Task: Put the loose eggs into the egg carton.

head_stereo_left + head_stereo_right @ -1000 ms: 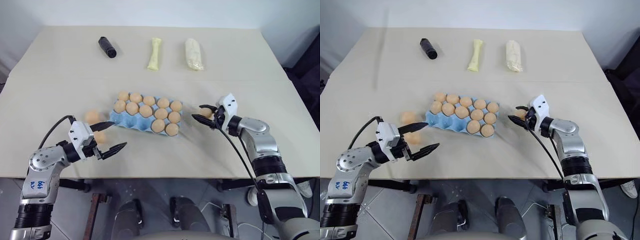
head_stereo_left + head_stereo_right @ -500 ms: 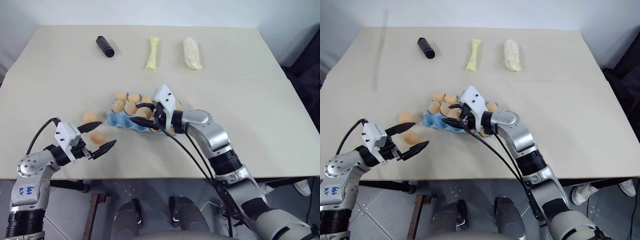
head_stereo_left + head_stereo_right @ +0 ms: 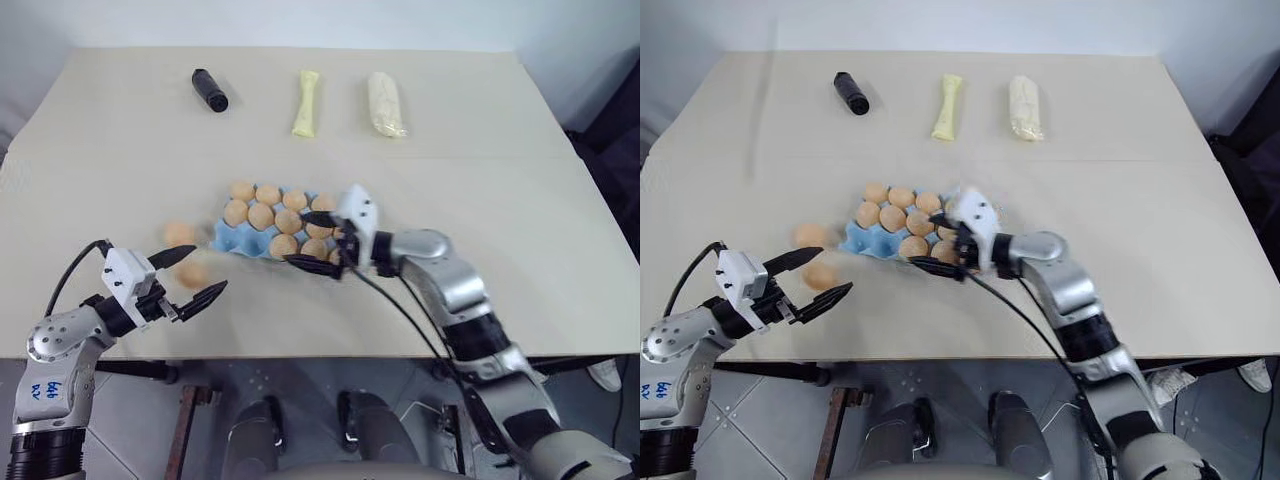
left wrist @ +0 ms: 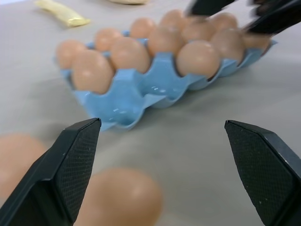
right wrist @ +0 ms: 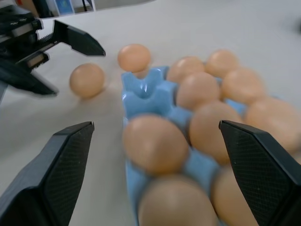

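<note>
The light-blue egg carton (image 3: 228, 237) lies mid-table with several eggs in its cups. Two loose eggs rest on the table off its left end, one (image 3: 180, 234) farther back and one (image 3: 192, 273) nearer. My left gripper (image 3: 198, 276) is open, its fingers either side of the nearer loose egg (image 4: 120, 197) without touching it. My right gripper (image 3: 310, 241) is open above the carton's near right cups, fingers spread wide over seated eggs with nothing held. From the right wrist, the carton (image 5: 146, 96) and both loose eggs (image 5: 134, 57) (image 5: 87, 80) are in sight.
Along the far side of the table lie a black cylinder (image 3: 210, 90), a pale yellow bone-shaped stick (image 3: 307, 103) and a cream-white lumpy roll (image 3: 386, 104). The table's front edge (image 3: 300, 355) runs on the near side of both grippers.
My right gripper swung left from beside the carton's right end to over the carton and opened; the egg it held has left its fingers. The left gripper drifted slightly left.
</note>
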`<state>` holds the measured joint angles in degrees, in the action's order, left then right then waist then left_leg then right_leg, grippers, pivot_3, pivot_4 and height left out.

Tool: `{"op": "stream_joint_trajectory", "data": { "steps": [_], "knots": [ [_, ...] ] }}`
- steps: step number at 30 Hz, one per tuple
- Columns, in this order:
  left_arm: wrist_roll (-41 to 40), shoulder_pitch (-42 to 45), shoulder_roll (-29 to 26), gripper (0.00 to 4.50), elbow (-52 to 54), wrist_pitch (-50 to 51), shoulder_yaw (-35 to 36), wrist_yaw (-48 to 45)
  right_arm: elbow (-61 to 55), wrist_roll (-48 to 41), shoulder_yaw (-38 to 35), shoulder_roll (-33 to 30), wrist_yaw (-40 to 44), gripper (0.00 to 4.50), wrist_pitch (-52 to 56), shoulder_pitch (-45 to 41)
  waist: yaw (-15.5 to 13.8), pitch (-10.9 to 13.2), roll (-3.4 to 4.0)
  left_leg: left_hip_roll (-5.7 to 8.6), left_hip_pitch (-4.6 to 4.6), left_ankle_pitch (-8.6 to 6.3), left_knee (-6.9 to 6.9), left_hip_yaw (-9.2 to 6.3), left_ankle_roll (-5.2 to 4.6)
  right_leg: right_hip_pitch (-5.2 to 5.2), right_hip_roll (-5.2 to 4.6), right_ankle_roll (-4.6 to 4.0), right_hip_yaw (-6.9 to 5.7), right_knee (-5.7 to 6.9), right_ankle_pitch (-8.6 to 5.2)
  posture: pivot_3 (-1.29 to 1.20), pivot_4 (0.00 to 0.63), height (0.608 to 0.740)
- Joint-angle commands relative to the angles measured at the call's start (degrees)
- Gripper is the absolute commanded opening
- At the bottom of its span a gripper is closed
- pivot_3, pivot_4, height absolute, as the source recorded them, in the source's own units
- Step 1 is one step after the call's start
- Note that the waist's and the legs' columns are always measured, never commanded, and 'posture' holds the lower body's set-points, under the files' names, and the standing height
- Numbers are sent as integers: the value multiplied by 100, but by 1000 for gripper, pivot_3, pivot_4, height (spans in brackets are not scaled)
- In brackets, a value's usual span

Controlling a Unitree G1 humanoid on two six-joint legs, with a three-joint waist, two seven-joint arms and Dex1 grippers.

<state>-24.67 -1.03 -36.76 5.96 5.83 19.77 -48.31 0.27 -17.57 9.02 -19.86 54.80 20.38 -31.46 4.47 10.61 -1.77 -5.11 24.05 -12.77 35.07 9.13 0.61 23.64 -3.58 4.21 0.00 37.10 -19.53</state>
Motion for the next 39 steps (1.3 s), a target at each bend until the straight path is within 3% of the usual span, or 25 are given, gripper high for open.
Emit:
{"op": "stream_joint_trajectory", "data": {
  "steps": [1, 5, 7, 12, 21, 32, 35, 39],
  "knots": [
    [-199, -57, -105, 4500, -83, -131, 476, -6, -624, -528, -668, -583, 625, 4479, -439, 629, -1, 0, 0, -1, 0, -2, 0, 1, -3, -2, 1, 0, -1, -6, 0, 0, 150, 740],
    [-265, -232, -263, 4500, -368, -127, 816, -210, -864, -691, -1216, -924, 758, 4479, -1053, 1307, 60, 0, 0, -4, -5, -2, 0, 7, -5, -4, 6, 0, 3, -9, 0, 0, 150, 740],
    [-449, -373, -444, 4500, -456, 141, 940, -448, -850, -504, -1235, -1120, 995, 4479, -1684, 1571, 72, 0, 0, -9, -12, -2, 0, 16, -5, -4, 13, -1, 9, -4, 0, 0, 150, 740],
    [-251, -533, -866, 4500, -962, 16, 1001, -806, -792, -552, -1268, -1433, 1299, 4479, -2078, 1955, 44, 3, -4, -11, -42, -17, -1, 19, 21, -25, 10, -8, 13, -6, -4, 0, 150, 740],
    [-112, -200, -529, 4500, -784, 18, 337, -597, -897, -499, -1131, -1374, 1076, 4479, -2034, 1948, 27, 2, -4, -8, -48, -17, -4, 20, 20, -35, -7, -14, 14, -10, 0, 0, 150, 740],
    [317, 348, -577, 4500, -784, 733, -483, -238, -989, -497, -1003, -1392, 946, 4479, -1923, 1894, 31, 2, -5, -11, -60, -14, 0, 34, 18, -34, 6, -12, 26, 4, 0, 0, 150, 740],
    [357, 376, -571, 3953, -849, 808, -487, -158, -1017, -520, -967, -1379, 886, 4500, -1890, 1855, 23, 2, -5, -12, -59, -6, 2, 34, 5, -31, 7, -12, 26, 10, 0, 0, 150, 740],
    [301, 402, -446, 2685, -850, 658, -424, -150, -1016, -526, -964, -1344, 804, 4500, -1902, 1853, 24, 2, -5, -11, -64, -12, 4, 35, 18, -33, 6, -13, 28, 17, 0, 0, 150, 740]
  ]
}}
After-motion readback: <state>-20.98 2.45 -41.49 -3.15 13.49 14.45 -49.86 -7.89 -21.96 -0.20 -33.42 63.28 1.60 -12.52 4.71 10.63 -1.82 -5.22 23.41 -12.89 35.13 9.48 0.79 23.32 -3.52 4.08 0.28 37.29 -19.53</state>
